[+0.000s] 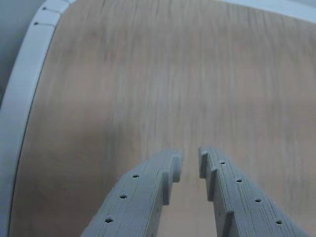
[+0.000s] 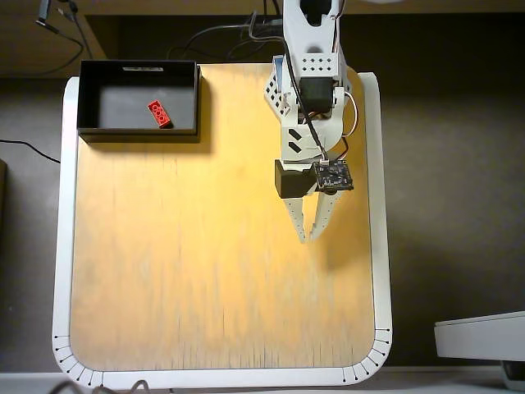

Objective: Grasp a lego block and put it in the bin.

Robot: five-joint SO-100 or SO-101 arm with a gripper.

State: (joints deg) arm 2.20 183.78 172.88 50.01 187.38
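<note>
While the wooden tabletop with its white rim is filling most of the overhead view, the white arm is reaching down from the top edge over the tabletop's right half. The bin is sitting in the upper left corner of the tabletop, well apart from the arm. The jaws are hanging over bare wood, pointing toward the lower edge of that view; in the wrist view the jaws are showing only a narrow gap and gripping nothing. The lego block is lying tilted on the bin's floor, toward its right side.
</note>
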